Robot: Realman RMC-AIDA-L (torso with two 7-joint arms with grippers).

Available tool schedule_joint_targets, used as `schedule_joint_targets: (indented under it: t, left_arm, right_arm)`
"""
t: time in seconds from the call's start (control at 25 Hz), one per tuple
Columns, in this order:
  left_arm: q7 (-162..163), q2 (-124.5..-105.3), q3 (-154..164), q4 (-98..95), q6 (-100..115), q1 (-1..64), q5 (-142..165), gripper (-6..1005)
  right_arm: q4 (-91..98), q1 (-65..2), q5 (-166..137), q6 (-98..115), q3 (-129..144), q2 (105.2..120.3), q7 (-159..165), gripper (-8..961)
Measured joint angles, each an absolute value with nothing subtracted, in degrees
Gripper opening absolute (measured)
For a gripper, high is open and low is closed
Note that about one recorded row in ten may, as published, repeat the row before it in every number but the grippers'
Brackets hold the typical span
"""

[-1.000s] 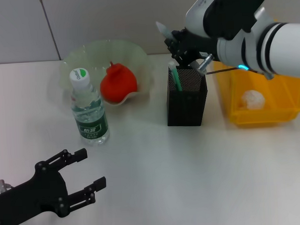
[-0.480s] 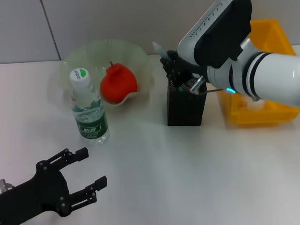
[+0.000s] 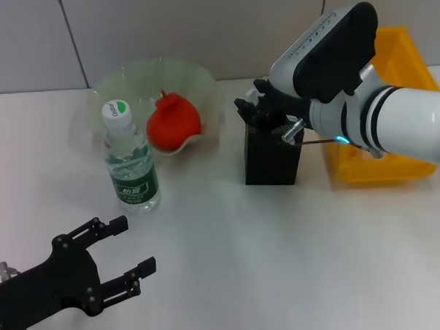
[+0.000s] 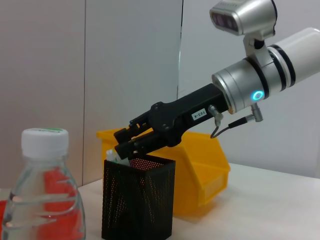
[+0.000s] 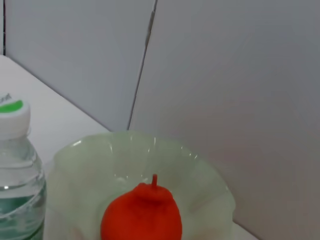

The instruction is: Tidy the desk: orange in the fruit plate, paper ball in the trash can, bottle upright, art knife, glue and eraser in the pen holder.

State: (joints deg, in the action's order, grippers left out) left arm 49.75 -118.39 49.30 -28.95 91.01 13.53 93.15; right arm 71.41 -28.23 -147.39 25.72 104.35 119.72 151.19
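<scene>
Nearest, well in front of the black mesh pen holder (image 3: 273, 154): black left hand (image 3: 118, 251), fingers spread, above white desk (image 3: 283, 264). At holder's rim: right hand (image 3: 250, 111), fingers slightly open, whether they are moving impossible to tell. Beside holder: upright clear plastic bottle (image 3: 130, 163); behind, orange fruit (image 3: 173, 122) in pale green plate (image 3: 202, 82).

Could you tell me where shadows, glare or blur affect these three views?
Head view: soft shadow beside the pen holder, bottle sharp. Left wrist view: the near bottle is blurred, the right gripper crisp. Right wrist view: the orange is soft-edged; no strong glare.
</scene>
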Motion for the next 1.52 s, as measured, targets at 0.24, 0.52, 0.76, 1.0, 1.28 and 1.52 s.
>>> schedule_joint_targets:
  t: [0.24, 0.52, 0.76, 1.0, 1.28, 1.52]
  left_arm:
    - [51.18, -118.28, 49.31, -28.92, 91.07, 13.61, 93.07, 799]
    - [52.29, -117.92, 47.81, -29.03, 93.10, 13.02, 93.10, 799]
    - [54.40, -117.20, 48.17, -29.04, 95.00, 13.00, 93.62, 799]
    - [58.24, -116.48, 48.52, -29.58, 97.98, 13.98, 97.40, 799]
    - [63.28, -115.30, 48.26, -29.71, 99.70, 16.06, 102.93, 799]
    - [64.56, -114.58, 47.89, -30.55, 101.80, 17.16, 104.00, 799]
  right_arm:
    - [80.86, -23.04, -146.85, 29.08, 103.59, 119.51, 151.20, 358]
    - [87.34, -18.66, -127.58, 51.70, 91.51, 119.28, 136.76, 499]
    - [80.38, -16.06, -103.67, 66.79, 78.20, 119.21, 112.46, 575]
    - [56.79, -18.94, -93.57, 85.52, 61.75, 119.15, 85.56, 652]
    - [42.88, -19.85, -93.59, 92.82, 57.17, 118.56, 68.92, 647]
    - [39.19, -19.93, -101.19, 94.46, 56.95, 118.18, 66.69, 643]
